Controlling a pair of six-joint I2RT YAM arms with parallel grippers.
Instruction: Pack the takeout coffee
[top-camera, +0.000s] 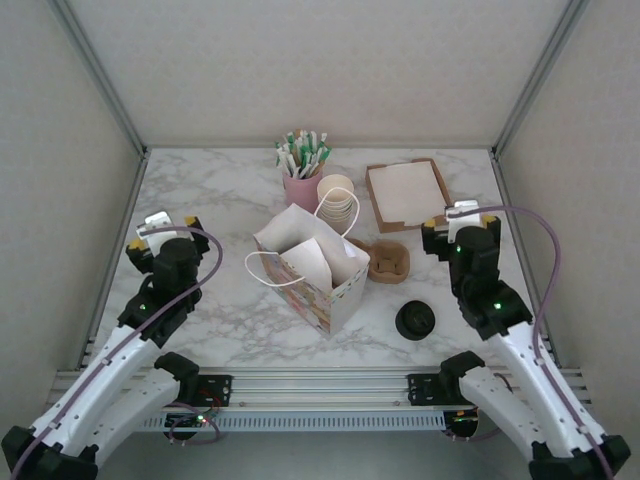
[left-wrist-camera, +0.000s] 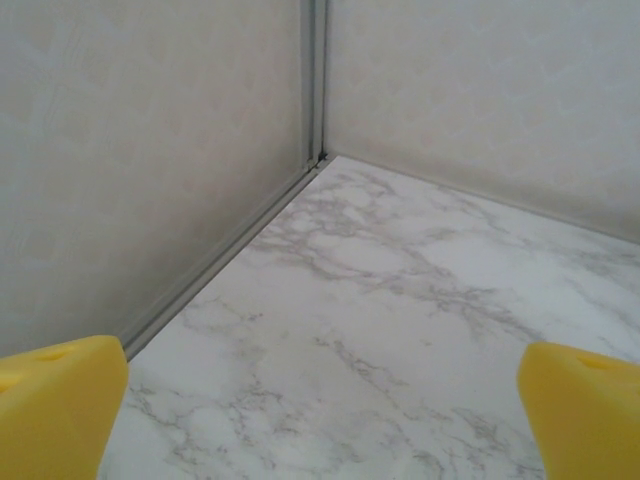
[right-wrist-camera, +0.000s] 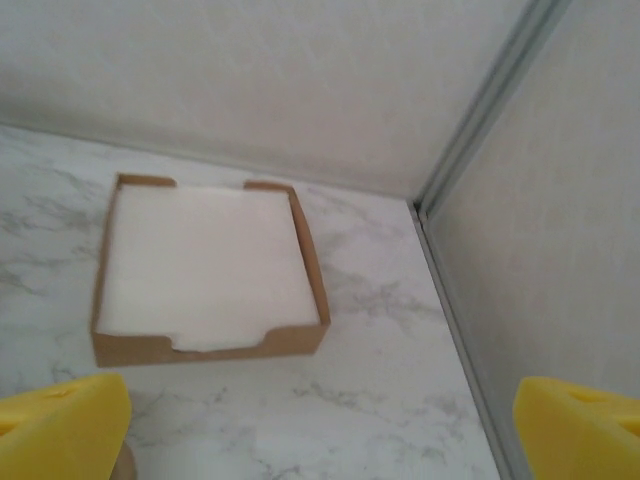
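Observation:
The takeout coffee is hidden or out of view. A white paper bag (top-camera: 312, 268) with cord handles stands open at the middle of the table. My left gripper (top-camera: 168, 222) hovers at the table's left side, well clear of the bag. In the left wrist view the left gripper (left-wrist-camera: 320, 410) is open over bare marble, its yellow pads (left-wrist-camera: 60, 400) far apart. My right gripper (top-camera: 462, 213) is at the right, near the napkin tray. It is open too (right-wrist-camera: 320, 425), with nothing between its pads (right-wrist-camera: 60, 425).
A stack of lidless cream cups (top-camera: 338, 203) and a pink cup of sticks (top-camera: 302, 172) stand behind the bag. A brown tray of white napkins (top-camera: 407, 194) (right-wrist-camera: 205, 265) lies back right. A cardboard cup carrier (top-camera: 388, 260) and black lids (top-camera: 415, 320) lie right of the bag.

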